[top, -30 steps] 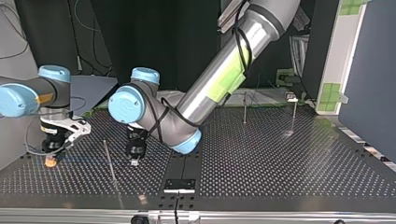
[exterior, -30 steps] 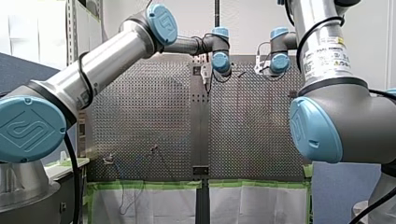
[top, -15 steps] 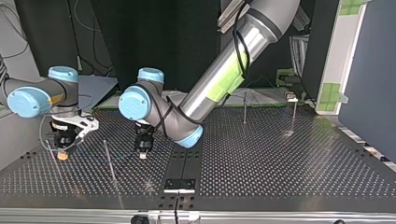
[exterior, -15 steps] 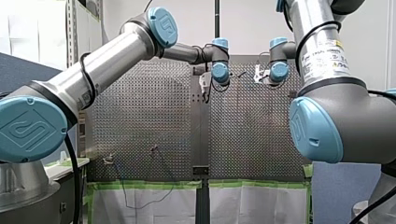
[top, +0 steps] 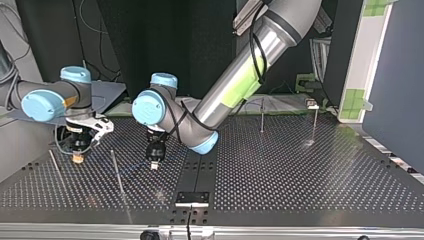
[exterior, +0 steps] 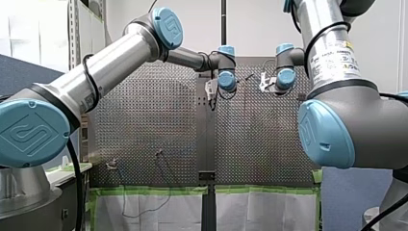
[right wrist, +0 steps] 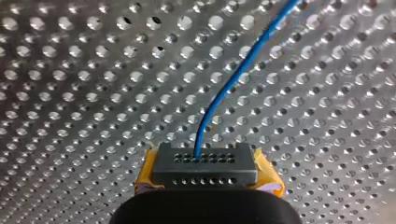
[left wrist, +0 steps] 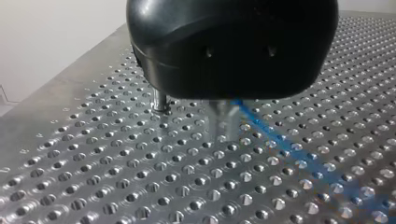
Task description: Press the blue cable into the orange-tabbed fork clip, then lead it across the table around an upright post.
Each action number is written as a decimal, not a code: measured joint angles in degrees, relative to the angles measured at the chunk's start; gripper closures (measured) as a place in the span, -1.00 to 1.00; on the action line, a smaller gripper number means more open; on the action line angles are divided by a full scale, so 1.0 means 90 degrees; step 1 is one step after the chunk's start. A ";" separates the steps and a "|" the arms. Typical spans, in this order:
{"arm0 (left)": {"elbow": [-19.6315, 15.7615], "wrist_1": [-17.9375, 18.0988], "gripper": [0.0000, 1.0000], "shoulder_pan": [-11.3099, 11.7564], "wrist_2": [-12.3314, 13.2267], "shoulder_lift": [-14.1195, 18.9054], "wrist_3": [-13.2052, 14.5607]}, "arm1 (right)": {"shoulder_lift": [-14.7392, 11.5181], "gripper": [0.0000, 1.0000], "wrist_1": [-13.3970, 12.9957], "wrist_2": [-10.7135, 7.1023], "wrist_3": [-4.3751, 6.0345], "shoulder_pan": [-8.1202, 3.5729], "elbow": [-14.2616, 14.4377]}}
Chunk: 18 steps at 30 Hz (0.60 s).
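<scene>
In the front view, the perforated table [exterior: 144, 120] was split by a dark centre strip [exterior: 207, 139]. My left gripper [exterior: 210, 92] hung at the strip's far end. My right gripper [exterior: 264, 82] was well to the right of the strip, at about the same depth. At that range I could not tell how either set of fingers stood. A white label [exterior: 335, 55] with yellow marks wrapped my right arm, its print too small to read. The blue joint cap [exterior: 30, 134] on my left arm bore an embossed logo.

In the top view, both grippers worked left of the centre strip. My left one was black and close to the strip, low over the table, while my right one was well to its left. A thin upright post [top: 116, 171] stood between them, and the blue cable [top: 131, 168] showed as a faint line running from one gripper to the other past that post. A patch of green tape [top: 240, 85] sat on my left arm.

In the left wrist view, the cable ran blurred across the holes from under the black gripper. Whether that gripper was open or closed I could not tell.

In the right wrist view, the yellow pads [right wrist: 268, 179] were closed on either side of a dark grey block [right wrist: 205, 168] with rows of small holes. The cable came out of the block's upper face and ran ahead over the table.
</scene>
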 joint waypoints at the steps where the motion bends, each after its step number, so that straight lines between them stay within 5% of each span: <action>1: -0.0001 0.0004 -0.05 -0.0004 -0.0004 0.0000 -0.0002 | 0.0002 1.00 -0.0001 0.0005 -0.0013 0.0009 0.0012; 3: -0.0003 0.0006 -0.25 -0.0011 -0.0017 0.0000 -0.0047 | 0.0006 1.00 -0.0005 0.0024 -0.0042 0.0027 0.0047; 5: -0.0003 0.0006 -0.76 -0.0014 -0.0037 0.0001 -0.0118 | 0.0012 1.00 -0.0021 0.0039 -0.0062 0.0041 0.0091; 6: -0.0004 0.0006 -0.76 -0.0013 -0.0059 0.0002 -0.0166 | 0.0022 1.00 -0.0039 0.0048 -0.0070 0.0049 0.0126; 7: -0.0004 0.0006 -1.00 -0.0013 -0.0078 0.0002 -0.0196 | 0.0031 1.00 -0.0056 0.0053 -0.0074 0.0052 0.0152; 18: -0.0006 -0.0004 -1.00 -0.0005 -0.0158 0.0003 -0.0346 | 0.0539 1.00 -0.0258 0.0142 -0.0101 0.0060 0.0440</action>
